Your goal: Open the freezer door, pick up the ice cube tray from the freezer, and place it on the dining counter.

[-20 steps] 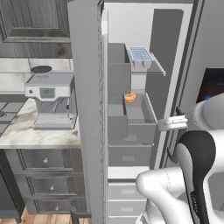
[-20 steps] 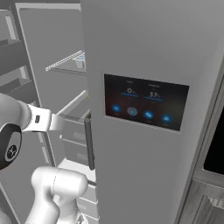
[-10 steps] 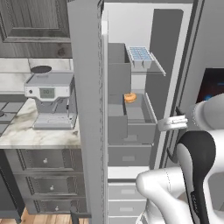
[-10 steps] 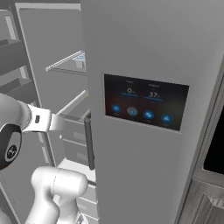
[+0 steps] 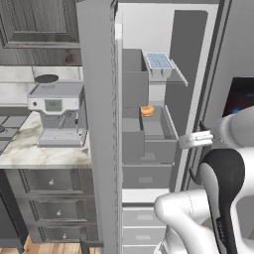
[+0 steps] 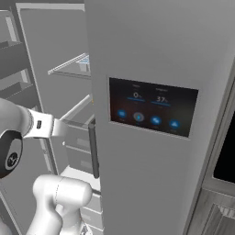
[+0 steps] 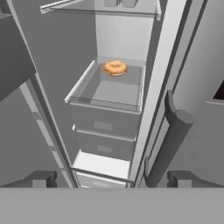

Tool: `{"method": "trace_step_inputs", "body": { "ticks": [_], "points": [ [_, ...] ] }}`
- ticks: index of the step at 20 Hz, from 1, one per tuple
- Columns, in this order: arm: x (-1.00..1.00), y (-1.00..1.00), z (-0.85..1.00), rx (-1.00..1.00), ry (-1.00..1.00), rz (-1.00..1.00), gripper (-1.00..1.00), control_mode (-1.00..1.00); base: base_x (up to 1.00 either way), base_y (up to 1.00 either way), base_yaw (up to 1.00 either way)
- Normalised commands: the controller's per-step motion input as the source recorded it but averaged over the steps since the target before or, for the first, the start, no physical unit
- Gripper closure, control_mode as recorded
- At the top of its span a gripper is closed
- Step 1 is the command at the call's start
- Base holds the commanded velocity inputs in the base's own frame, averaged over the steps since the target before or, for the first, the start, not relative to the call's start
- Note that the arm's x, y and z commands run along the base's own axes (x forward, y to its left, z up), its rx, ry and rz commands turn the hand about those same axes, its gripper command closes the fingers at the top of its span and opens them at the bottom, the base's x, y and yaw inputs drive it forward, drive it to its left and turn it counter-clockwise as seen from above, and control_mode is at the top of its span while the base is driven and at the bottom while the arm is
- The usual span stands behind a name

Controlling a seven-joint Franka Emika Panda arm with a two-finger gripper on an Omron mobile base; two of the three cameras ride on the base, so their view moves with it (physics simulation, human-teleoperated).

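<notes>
Claw (image 7: 111,178) spread wide and holding nothing, its two dark tips low in the hand view, facing the open freezer (image 5: 149,144). Just right of it stands the dark bar handle (image 7: 168,140) of the neighbouring door with the dark touchscreen (image 6: 151,112), whose blue icons and small figures are too blurred to read. The freezer door (image 5: 96,124) is swung open, edge-on, standing between the compartment and the coffee machine (image 5: 57,111) on the marble surface (image 5: 30,149). Inside, grey drawers stack below; a donut (image 7: 115,68) lies at the back edge of a clear-walled shelf. Higher, the ice cube tray (image 5: 158,61) rests on the top shelf, towards its front edge.
</notes>
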Motion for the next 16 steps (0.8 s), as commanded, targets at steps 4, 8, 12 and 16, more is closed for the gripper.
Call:
{"method": "trace_step_inputs", "body": {
  "ticks": [4,8,12,16],
  "points": [
    [0.00,0.00,0.14,-0.17,-0.09,0.03,-1.00,-1.00,0.00,0.00,0.00],
    [0.00,0.00,0.22,-0.16,-0.08,0.05,-1.00,-1.00,0.00,0.00,0.00],
    [0.00,0.00,0.18,-0.19,-0.09,0.12,-1.00,-1.00,0.00,0.00,0.00],
    [0.10,0.00,0.24,-0.15,-0.07,0.25,-1.00,-1.00,0.00,0.00,0.00]
  ]
}}
